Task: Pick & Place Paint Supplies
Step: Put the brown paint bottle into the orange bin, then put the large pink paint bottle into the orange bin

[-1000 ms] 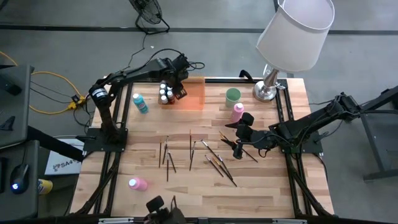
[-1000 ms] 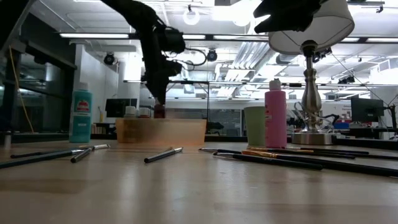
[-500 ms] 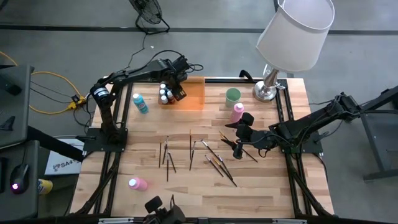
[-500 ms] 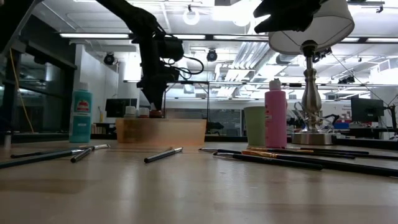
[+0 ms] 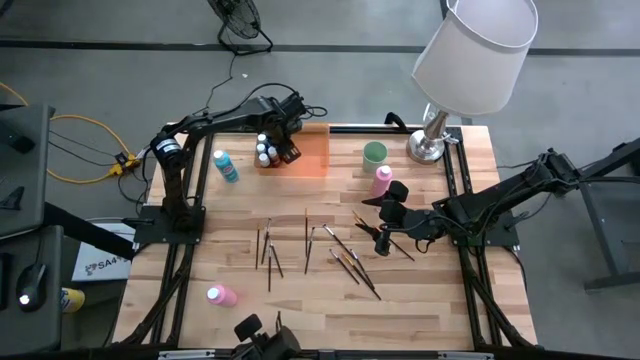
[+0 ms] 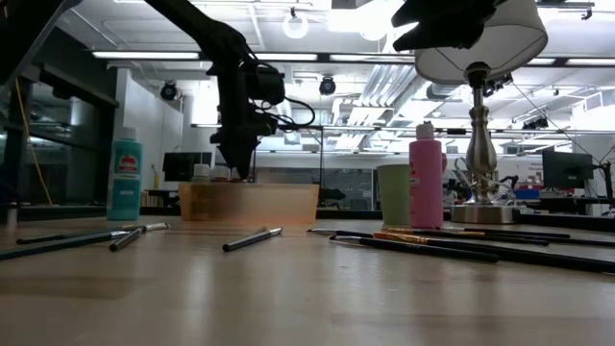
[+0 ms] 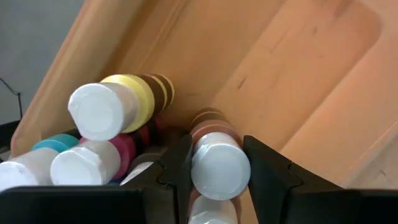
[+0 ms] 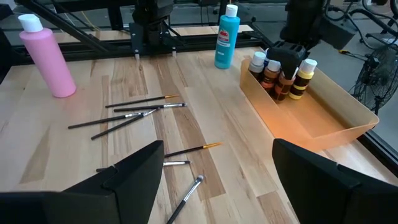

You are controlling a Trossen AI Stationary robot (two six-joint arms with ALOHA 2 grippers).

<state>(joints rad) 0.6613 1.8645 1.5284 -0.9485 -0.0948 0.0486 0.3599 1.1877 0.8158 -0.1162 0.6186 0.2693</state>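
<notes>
Roughly three tall bottles, scattered paintbrushes

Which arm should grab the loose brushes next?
Right. The right gripper hangs open beside the brushes mid-table; the left gripper is at the orange tray, fingers around a small bottle.

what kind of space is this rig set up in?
Likely a robotics lab or workshop: two arms bolted to a wooden table, exposed ceiling ducts and strip lights overhead, monitors on benches behind, cables across a concrete floor.
</notes>
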